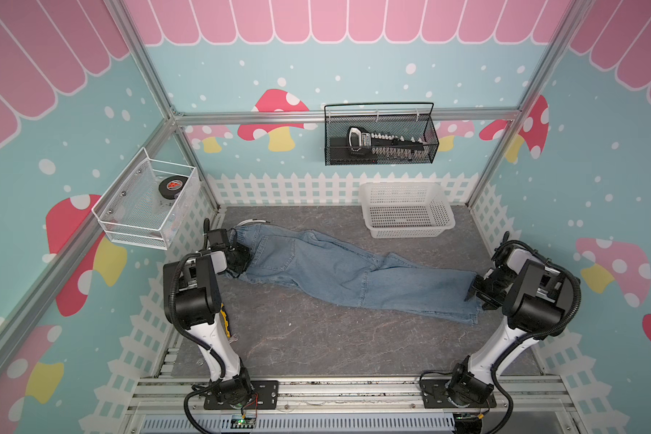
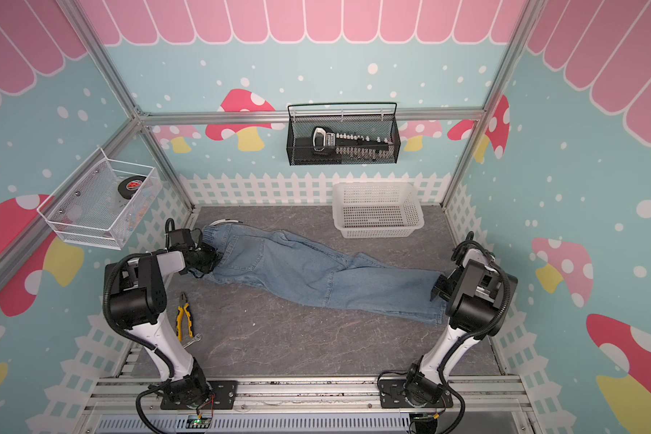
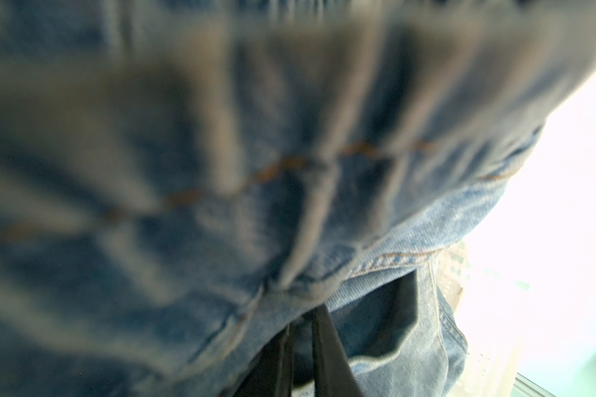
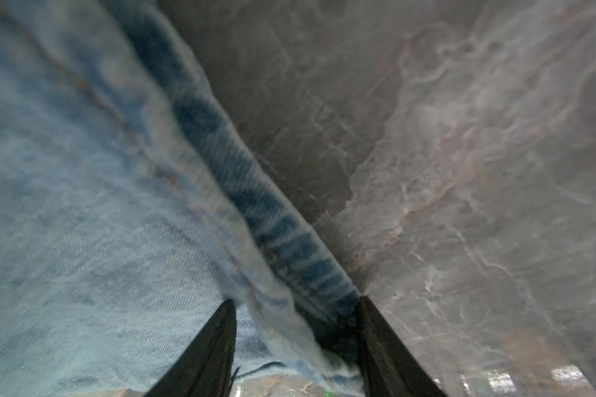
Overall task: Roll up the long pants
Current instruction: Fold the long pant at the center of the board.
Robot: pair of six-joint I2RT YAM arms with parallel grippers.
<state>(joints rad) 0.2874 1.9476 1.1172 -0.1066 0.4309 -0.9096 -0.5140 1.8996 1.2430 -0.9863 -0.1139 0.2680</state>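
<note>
Long pants (image 1: 339,274) are laid flat on bench (image 1: 316,338), long axis L-far to R-near: waistband end (image 1: 243,228) is clamped by L pincer (image 1: 246,262); hem (image 1: 470,318) is straddled by R pincer (image 1: 475,288), jaws apart.

Both top views evenly bright, soft shadows; the long pants (image 3: 221,192) blurred in left wrist view, white glare beside

Grey tabletop (image 1: 316,338) bears long pants (image 1: 339,274), white basket (image 1: 410,231), yellow pliers (image 2: 184,317)

Mushroom-patterned teal walls (image 1: 354,75) enclose a grey marbled floor (image 1: 316,338) under even light.
</note>
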